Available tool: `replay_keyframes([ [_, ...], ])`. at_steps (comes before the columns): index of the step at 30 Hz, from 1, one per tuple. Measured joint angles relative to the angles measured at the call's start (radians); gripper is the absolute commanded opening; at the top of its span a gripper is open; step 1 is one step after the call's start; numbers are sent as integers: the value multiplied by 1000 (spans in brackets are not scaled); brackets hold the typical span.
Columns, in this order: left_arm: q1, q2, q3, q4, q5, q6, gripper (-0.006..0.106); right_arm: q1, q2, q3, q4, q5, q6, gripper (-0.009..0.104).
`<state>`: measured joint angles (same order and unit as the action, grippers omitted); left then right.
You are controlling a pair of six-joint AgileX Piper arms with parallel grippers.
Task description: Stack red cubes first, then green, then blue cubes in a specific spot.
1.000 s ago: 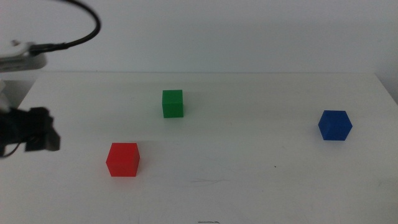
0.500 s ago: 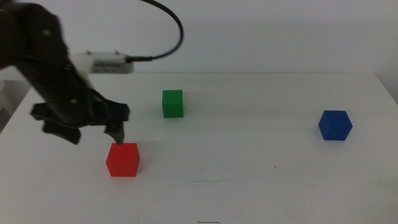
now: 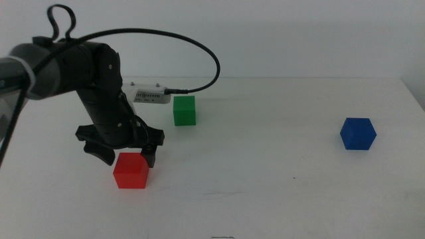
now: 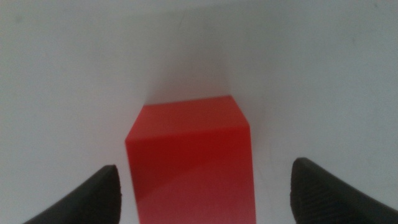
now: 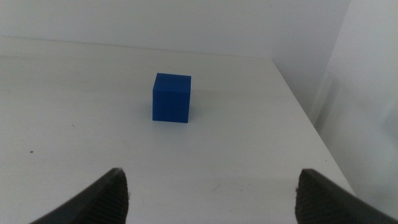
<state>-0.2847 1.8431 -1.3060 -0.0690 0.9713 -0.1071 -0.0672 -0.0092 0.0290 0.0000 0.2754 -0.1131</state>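
Note:
The red cube [image 3: 131,170] sits on the white table at the front left. My left gripper [image 3: 126,152] hangs open just above and behind it, one jaw on each side. In the left wrist view the red cube [image 4: 189,158] lies between the two open jaws, untouched. The green cube [image 3: 184,110] stands further back, near the middle. The blue cube [image 3: 358,133] stands at the right; it also shows in the right wrist view [image 5: 171,98], ahead of my open right gripper [image 5: 211,193], which is out of the middle view.
A white box with a black cable [image 3: 151,95] rides on the left arm, just left of the green cube. The table's right edge [image 3: 413,96] lies past the blue cube. Bare white tabletop [image 3: 252,159] spreads between the cubes.
My left arm has swung in from the left edge and come down over the red cube, jaws open. The cubes have not moved.

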Motion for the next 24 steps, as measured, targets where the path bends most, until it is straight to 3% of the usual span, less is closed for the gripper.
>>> replay_keyframes([
  [7,0,61,0,0,-50,0,92,0,0,0,0,0,0,82],
  [11,0,91,0,-7,-59,0,85,0,0,0,0,0,0,82],
  [19,0,105,-1,-15,-79,-58,44,0,0,0,0,0,0,82],
  [24,-1,79,-1,-68,-67,-71,28,0,0,0,0,0,0,82],
])
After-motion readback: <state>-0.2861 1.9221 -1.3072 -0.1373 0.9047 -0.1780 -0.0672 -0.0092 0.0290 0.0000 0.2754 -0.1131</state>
